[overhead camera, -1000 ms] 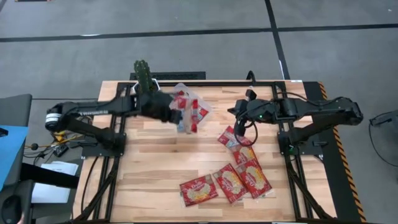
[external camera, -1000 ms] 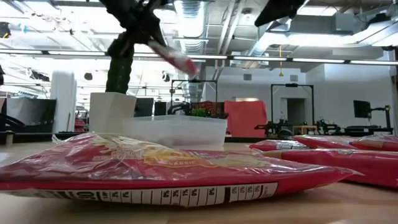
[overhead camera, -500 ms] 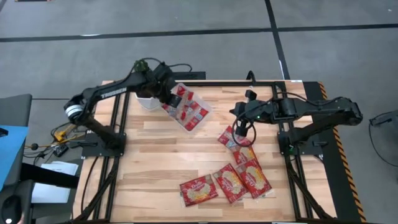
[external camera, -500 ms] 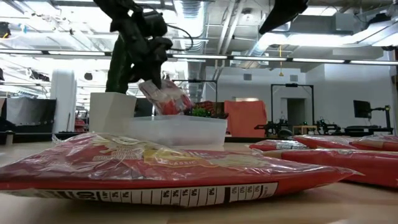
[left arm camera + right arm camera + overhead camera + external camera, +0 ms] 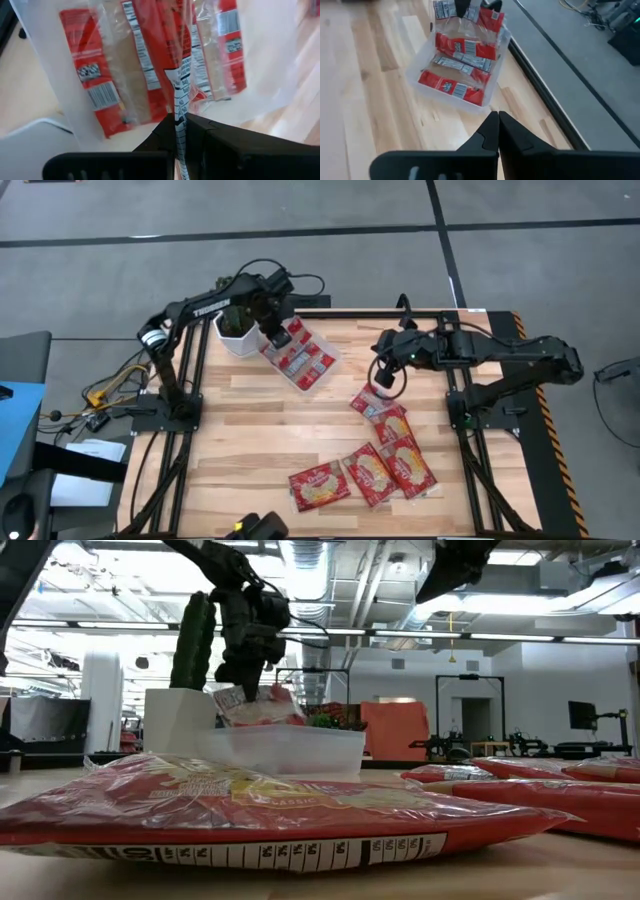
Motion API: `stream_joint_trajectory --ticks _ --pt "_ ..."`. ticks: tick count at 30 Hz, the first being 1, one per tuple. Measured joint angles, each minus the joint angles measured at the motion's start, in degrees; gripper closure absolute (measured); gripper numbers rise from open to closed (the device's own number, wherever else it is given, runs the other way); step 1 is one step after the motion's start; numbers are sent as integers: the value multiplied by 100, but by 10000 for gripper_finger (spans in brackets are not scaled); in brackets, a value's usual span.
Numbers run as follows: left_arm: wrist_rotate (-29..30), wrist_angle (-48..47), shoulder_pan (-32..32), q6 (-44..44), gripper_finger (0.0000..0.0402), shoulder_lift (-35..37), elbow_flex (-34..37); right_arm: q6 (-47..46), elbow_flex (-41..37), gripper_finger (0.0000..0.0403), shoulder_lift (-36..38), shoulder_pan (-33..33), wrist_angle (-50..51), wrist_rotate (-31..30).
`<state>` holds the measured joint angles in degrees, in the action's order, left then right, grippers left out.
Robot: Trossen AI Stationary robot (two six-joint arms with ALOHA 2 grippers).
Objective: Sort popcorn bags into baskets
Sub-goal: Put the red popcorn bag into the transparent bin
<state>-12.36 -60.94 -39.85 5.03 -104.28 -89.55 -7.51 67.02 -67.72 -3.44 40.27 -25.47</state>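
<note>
1. Popcorn bags: nearest the front edge of the table (image 5: 240,460), three large ones with yellow-orange print lie flat side by side – front bag (image 5: 319,486), middle bag (image 5: 368,473), right bag (image 5: 408,465). In the low view the front bag (image 5: 260,810) fills the foreground.
2. Two more bags run back from that group toward the table's middle: fourth bag (image 5: 392,426), fifth bag (image 5: 368,400), overlapping at their ends.
3. My right gripper (image 5: 387,378) hangs over the fifth bag, fingers pressed together, holding nothing. Right arm is stretched nearly level from its mount toward the centre, wrist bent down. Its wrist view shows the closed fingertips (image 5: 497,117) aimed over bare wood at the basket (image 5: 455,97).
4. Basket (image 5: 300,352): clear tray at the back left, set at an angle, several small bags lying inside.
5. My left gripper (image 5: 270,332) is over the basket's back corner, clamped on one small bag (image 5: 176,80), held by its edge and hanging into the tray. Left arm arches up from its base, elbow high, wrist pointing down.
6. White cactus pot (image 5: 233,337) stands just beside the basket, behind my left wrist.
</note>
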Motion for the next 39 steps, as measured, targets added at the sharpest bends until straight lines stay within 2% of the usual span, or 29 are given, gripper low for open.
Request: stream_joint_trajectory --ticks 7,11,18,23,27,30,32,37,39 --pt "-43 -111 -177 325 398 -198 -65 -4 0 378 -2 -223 0 -13" --pt "180 -69 -200 357 377 -189 -49 35 0 369 -2 -329 0 -13" --pt "332 179 -200 364 289 -189 -47 234 0 378 -2 -428 2 -7" --pt "1301 84 -199 148 227 -189 -155 439 0 383 -2 -426 2 8" --pt "1466 -121 -204 -94 205 -187 -547 471 0 377 -2 -426 2 7" --pt "1062 -303 -108 -418 210 -177 -873 534 0 371 -2 -426 8 9" --pt "1045 -532 -4 -478 225 -176 -990 589 0 370 -2 -426 23 31" --pt "2149 -428 172 -819 295 -176 -847 608 0 378 -2 -426 84 50" --pt "2248 -148 186 -903 332 -176 -726 608 0 382 -2 -426 132 52"
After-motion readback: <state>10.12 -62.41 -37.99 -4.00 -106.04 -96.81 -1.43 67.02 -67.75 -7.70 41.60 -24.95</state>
